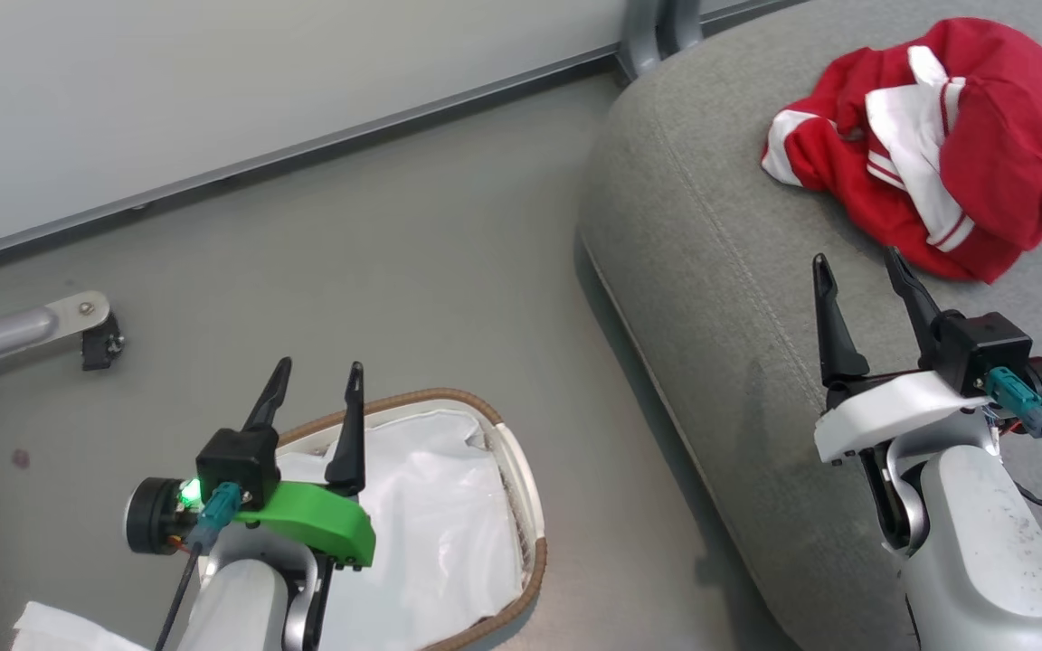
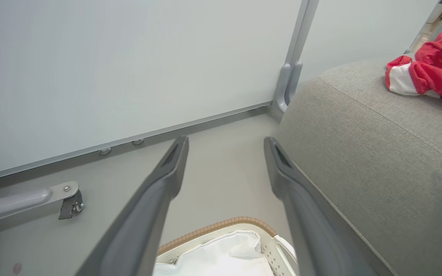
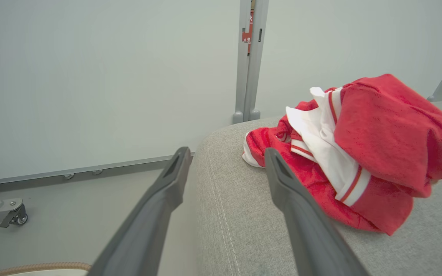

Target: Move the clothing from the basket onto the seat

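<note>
The red clothing (image 1: 946, 145) with white stripes lies bunched on the grey seat (image 1: 711, 289) at the upper right; it also shows in the right wrist view as clothing (image 3: 359, 153) and in the left wrist view as clothing (image 2: 432, 69). My right gripper (image 1: 856, 262) is open just in front of the heap, with nothing between its fingers (image 3: 167, 184). Over the basket (image 1: 521, 479) on the floor hovers my left gripper (image 1: 317, 366), open and empty. In the basket I see only the white liner (image 1: 431, 506).
A pale wall panel (image 1: 213, 81) with a metal base rail runs along the back. A grey metal leg with a castor (image 1: 96, 339) juts in at the left. Bare grey floor (image 1: 394, 271) lies between the basket and the seat.
</note>
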